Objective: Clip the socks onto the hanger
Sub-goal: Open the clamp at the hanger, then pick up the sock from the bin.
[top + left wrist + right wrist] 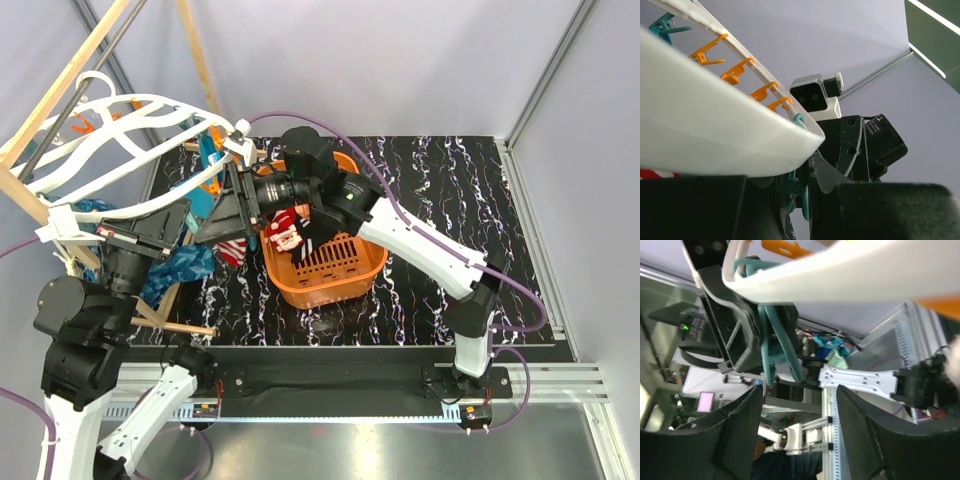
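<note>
The white oval hanger point(120, 105) hangs tilted at the upper left, with orange pegs point(737, 72) along its rim point(700, 125). My left gripper point(800, 200) is under the rim's right tip, its fingers closed on a teal peg point(801, 192). My right gripper point(800, 410) is open and empty just below that same teal peg point(775, 345) and the rim point(850, 270). In the top view both grippers meet at the hanger's right end, the left gripper point(203, 208) beside the right gripper point(228, 215). One striped sock point(232, 250) hangs below them. Another sock point(287, 237) lies in the orange basket point(355, 270).
A wooden pole frame point(60, 80) stands at the far left behind the hanger. Teal-blue cloths point(185, 265) lie beside the basket on the black marbled table point(450, 190). The right arm's wrist camera point(815, 95) is close above my left gripper.
</note>
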{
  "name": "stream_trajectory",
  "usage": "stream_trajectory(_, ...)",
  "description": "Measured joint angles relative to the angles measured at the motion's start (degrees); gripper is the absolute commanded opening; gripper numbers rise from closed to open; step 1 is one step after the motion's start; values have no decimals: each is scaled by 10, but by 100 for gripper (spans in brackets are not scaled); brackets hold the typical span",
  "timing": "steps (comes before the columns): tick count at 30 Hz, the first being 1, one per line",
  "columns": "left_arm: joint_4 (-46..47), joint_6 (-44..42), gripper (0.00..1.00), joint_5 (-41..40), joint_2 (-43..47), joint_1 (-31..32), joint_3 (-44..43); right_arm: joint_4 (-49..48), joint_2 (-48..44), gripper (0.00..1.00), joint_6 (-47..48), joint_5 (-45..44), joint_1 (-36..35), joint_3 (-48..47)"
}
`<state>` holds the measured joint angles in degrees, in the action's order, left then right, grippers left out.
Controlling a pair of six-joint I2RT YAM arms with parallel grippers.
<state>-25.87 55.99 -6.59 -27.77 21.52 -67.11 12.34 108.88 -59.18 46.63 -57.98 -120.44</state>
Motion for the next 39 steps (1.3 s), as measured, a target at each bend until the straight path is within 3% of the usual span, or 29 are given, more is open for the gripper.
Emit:
stream_trajectory(4, -8, -8, 0, -4, 0, 0, -3, 108, -32, 69, 99, -59, 3, 3)
stream_trajectory(8, -13, -12, 0, -5, 0, 0, -4, 201, -110, 64, 208, -193, 20, 38)
stream_trajectory(13, -15, -14, 0, -3, 0, 0, -4, 240, -200, 62, 312, -367, 56, 108)
stream_trajectory(17, -18, -19, 0, -3, 0, 0, -5, 228, -202, 63, 357, -441, 75, 162)
stream_trajectory(24, -28, -30, 0, -2, 0, 0, -15, 230, -63, 67, 380, -508, 131, 176)
stream_trajectory(33, -41, -38, 0, -1, 0, 0, -18, 274, 198, 65, 409, -646, 167, 15)
stream_trajectory(35, -42, -40, 0, -1, 0, 0, -18, 279, 225, 59, 410, -654, 167, 0)
stream_trajectory(39, -44, -45, 0, -1, 0, 0, -18, 274, 231, 62, 410, -639, 167, 13)
